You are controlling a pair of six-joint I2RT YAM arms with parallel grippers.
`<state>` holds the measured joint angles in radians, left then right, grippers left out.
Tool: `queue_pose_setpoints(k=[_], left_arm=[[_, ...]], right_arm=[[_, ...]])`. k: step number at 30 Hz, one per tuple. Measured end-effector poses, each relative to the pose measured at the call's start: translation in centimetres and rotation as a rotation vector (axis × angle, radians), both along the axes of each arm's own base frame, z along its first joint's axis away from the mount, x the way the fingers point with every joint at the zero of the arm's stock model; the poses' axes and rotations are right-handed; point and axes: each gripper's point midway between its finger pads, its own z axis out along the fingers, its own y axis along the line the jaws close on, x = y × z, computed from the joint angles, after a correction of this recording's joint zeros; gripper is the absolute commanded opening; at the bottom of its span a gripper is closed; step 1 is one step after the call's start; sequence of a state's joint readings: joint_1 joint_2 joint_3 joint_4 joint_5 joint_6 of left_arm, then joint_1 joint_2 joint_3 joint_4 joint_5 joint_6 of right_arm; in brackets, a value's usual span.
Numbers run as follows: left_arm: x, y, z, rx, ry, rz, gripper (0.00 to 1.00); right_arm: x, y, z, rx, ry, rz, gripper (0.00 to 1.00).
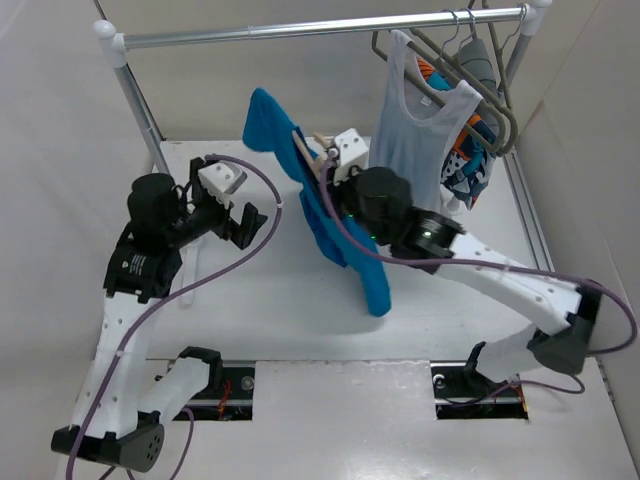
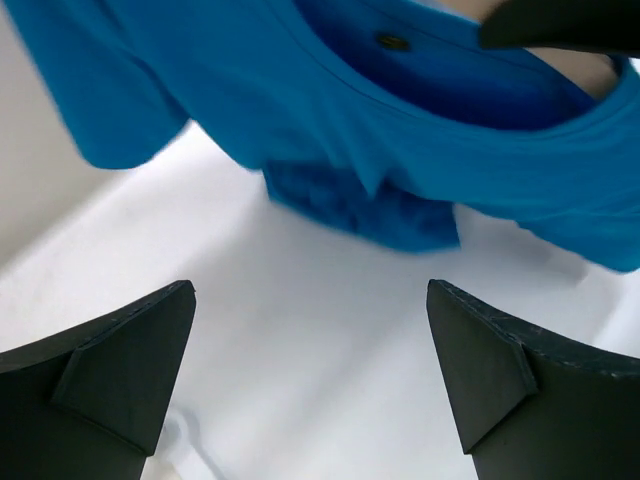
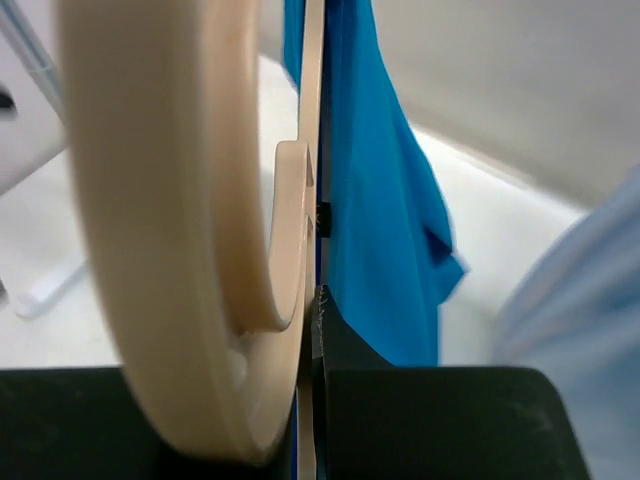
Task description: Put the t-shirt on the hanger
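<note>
The right end effector [image 3: 315,335] is clamped on the pale beige hanger [image 3: 160,250], holding it above the table [image 1: 250,300] with the blue t-shirt [image 1: 335,225] draped on it. The left end effector [image 2: 310,370] hangs just left of the t-shirt, its 2 fingers spread wide and empty.

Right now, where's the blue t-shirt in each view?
Top external: t-shirt centre, draped on the hanger.
Left wrist: t-shirt across the top, beyond the open left fingers.
Right wrist: t-shirt right of centre, beside the hanger clamped in the right fingers.
Shared landmark: white table.
</note>
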<state>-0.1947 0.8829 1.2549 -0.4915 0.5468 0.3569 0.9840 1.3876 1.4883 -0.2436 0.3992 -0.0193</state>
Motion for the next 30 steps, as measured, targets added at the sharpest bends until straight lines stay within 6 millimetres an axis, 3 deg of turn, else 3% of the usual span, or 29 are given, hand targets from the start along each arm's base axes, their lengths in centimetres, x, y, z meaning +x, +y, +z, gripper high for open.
queue_pose_setpoints(k=[3,5,7,11,16,20,26,30], left_arm=[[0.0,0.5,-4.8,0.075,0.15,0.007,1.0],[-0.7,0.9,-6.9,0.109,0.216,0.011,1.0],[-1.3,1.3,-7.9,0.129,0.243,0.017,1.0],[-2.3,1.9,-9.2,0.162,0.235,0.02,1.0],[-3.5,2.5,-11.8,0.21,0.186,0.005,1.0],[-3.4,2.5,-13.9,0.222,0.174,-0.003,1.0],[-0.5,1.5,-13.8,0.21,0.137,0.013,1.0],[2.7,2.5,-15.7,0.241,0.186,0.152,1.0]], right_arm=[[2.0,3.7,-4.5,0.055,0.107,-0.056,0.0],[3.2,5.9,-7.7,0.076,0.175,-0.082,0.0],[4.4,8.0,-10.3,0.088,0.233,-0.102,0.0],[6.4,12.1,-13.0,0.16,0.311,-0.125,0.0],[7.7,15.3,-13.3,0.276,0.367,-0.137,0.0],[8.6,17.1,-11.6,0.361,0.375,-0.13,0.0],[9.2,18.8,-9.4,0.435,0.368,-0.1,0.0],[9.1,19.0,-9.5,0.44,0.378,-0.095,0.0]])
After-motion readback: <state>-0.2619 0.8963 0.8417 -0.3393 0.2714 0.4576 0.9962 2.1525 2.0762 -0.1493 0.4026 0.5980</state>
